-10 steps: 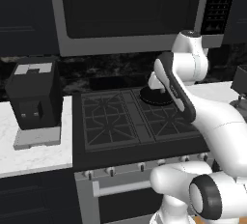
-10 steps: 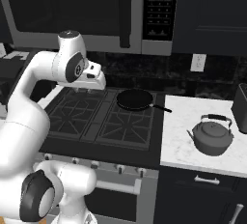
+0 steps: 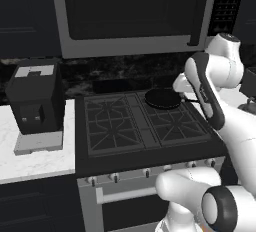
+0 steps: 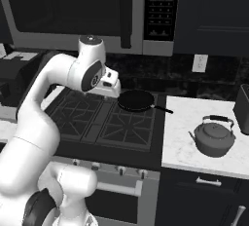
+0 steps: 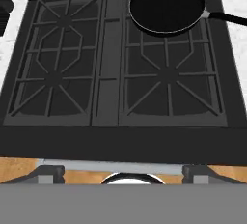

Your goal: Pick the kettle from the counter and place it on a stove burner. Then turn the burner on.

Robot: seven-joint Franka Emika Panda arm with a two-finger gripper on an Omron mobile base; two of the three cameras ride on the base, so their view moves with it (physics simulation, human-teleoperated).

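The dull-grey kettle [image 4: 214, 140] stands upright on the white counter [image 4: 185, 122], to the right of the black stove [image 4: 92, 127]. My gripper [image 5: 124, 172] hovers above the stove's middle and looks straight down at the grates. Its fingertips [image 5: 48, 172] stand wide apart, open, with nothing between them. In the right base view the white hand [image 4: 111, 86] hangs just left of the frying pan [image 4: 137, 100], well away from the kettle. The front right stove burner [image 5: 166, 76] lies bare under its grate. The frying pan [image 5: 168, 3] covers the rear right burner.
A black coffee machine [image 3: 35, 101] stands on the counter left of the stove. The microwave [image 3: 130, 11] hangs above the range. Small knobs [image 3: 145, 172] line the stove front. A dark appliance [image 4: 243, 108] sits at the right edge behind the kettle.
The arm has swung a little to the right over the stove, carrying the open hand closer to the frying pan. The kettle and pan have stayed put.
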